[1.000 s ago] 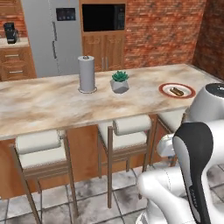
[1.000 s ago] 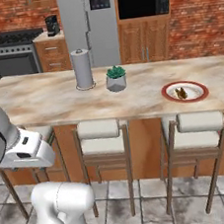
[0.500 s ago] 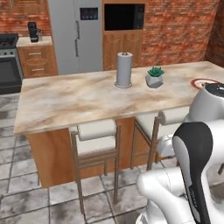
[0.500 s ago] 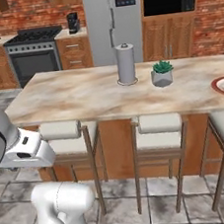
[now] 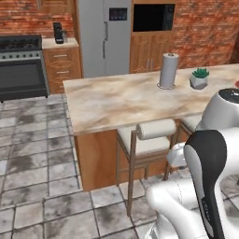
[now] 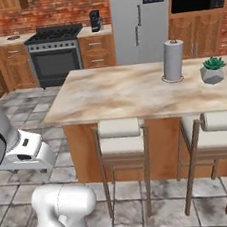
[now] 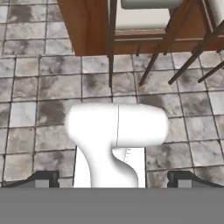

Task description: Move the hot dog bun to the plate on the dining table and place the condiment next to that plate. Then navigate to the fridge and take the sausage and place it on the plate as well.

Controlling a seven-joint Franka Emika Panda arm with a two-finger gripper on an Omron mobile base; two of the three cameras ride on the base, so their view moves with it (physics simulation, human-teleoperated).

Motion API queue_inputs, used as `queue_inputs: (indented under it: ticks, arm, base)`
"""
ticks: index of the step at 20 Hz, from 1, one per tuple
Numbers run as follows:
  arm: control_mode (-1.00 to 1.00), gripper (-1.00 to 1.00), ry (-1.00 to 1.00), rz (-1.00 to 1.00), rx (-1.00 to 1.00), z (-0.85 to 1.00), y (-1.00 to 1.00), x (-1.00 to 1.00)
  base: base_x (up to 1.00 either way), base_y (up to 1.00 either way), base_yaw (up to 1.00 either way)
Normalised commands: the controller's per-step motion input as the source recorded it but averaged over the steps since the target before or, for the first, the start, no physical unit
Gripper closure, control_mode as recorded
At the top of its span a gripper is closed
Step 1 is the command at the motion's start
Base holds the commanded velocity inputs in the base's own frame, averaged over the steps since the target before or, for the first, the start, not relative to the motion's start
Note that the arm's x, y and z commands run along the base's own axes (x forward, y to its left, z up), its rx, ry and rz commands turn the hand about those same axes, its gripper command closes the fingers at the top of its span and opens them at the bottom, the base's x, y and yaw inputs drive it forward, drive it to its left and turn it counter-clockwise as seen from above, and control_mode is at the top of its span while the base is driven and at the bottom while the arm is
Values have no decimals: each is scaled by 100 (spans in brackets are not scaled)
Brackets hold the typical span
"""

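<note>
Marbled dining table (image 5: pixel 112 100) before fridge (image 5: pixel 103 37), brick walls.

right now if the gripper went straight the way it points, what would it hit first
Probably the grey tiled floor in front of the stools, though depth is hard to judge. The gripper points down, jaws wide apart and empty.

dining table (image 6: pixel 118 92) | on top: paper towel roll (image 6: pixel 172 60), potted plant (image 6: pixel 212 69), apart

Glossy marbled stone dining table (image 5: pixel 112 100), brushed steel fridge (image 6: pixel 137 22), wooden cushioned stools (image 6: pixel 120 140), rough tiles (image 5: pixel 32 163).
</note>
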Motion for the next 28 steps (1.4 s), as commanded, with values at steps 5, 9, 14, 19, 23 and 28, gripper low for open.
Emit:
queue_inputs:
  ticks: [5,9,14,19,23,28]
  arm:
    - [100,-100,0,0,0,0,0,0]
    - [100,-100,0,0,0,0,0,0]
    - [100,-100,0,0,0,0,0,0]
    - [100,-100,0,0,0,0,0,0]
    - [100,-100,0,0,0,0,0,0]
    - [100,-100,0,0,0,0,0,0]
  base:
    - [12,100,0]
    - [18,100,0]
    - [31,100,0]
    - [74,100,0]
    - [100,100,1]
    - [100,100,1]
